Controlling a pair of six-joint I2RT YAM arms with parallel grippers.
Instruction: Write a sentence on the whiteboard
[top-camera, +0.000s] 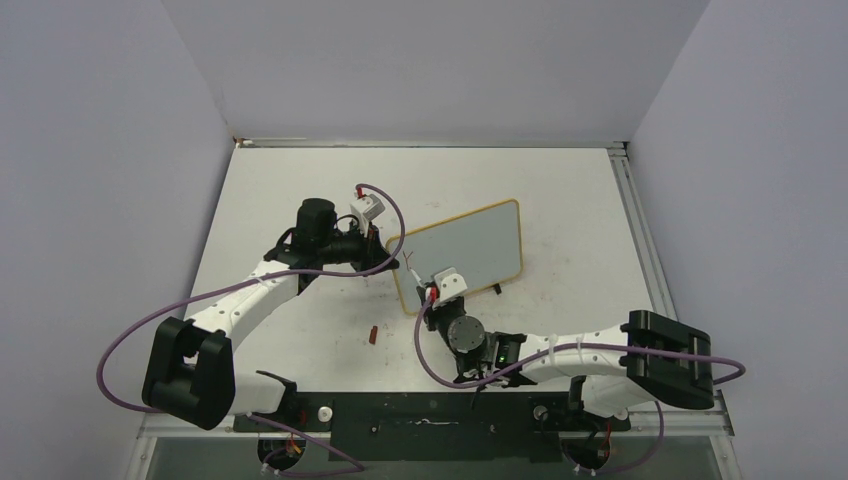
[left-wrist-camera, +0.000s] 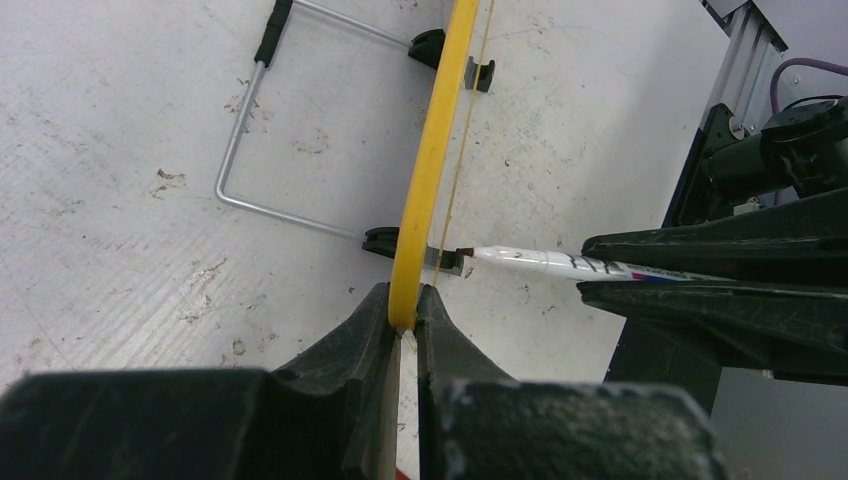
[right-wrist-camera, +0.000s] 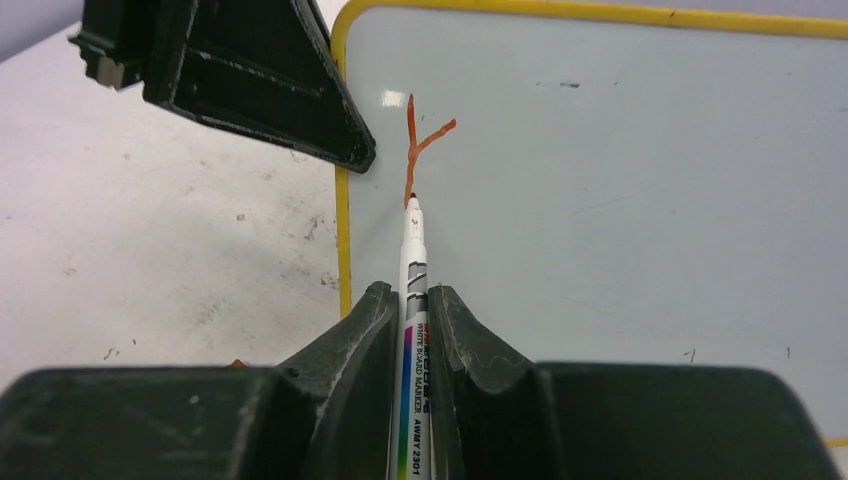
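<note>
Our right claw (right-wrist-camera: 408, 300) is clamped on a white marker (right-wrist-camera: 413, 250). Its tip meets the whiteboard (right-wrist-camera: 640, 220) at the foot of the sentence (right-wrist-camera: 418, 145), which is just one red Y-shaped stroke near the board's corner. Our left claw (left-wrist-camera: 403, 305) is closed on the yellow rim beside it. The whiteboard rests on a wire stand (left-wrist-camera: 245, 130) mid-surface (left-wrist-camera: 120, 250).

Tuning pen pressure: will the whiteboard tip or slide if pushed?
Probably tips easily: the whiteboard sits on a thin wire stand. Likely stiff, light: thin panel, slim rim. The left pincer clamping its edge should steady it.
</note>
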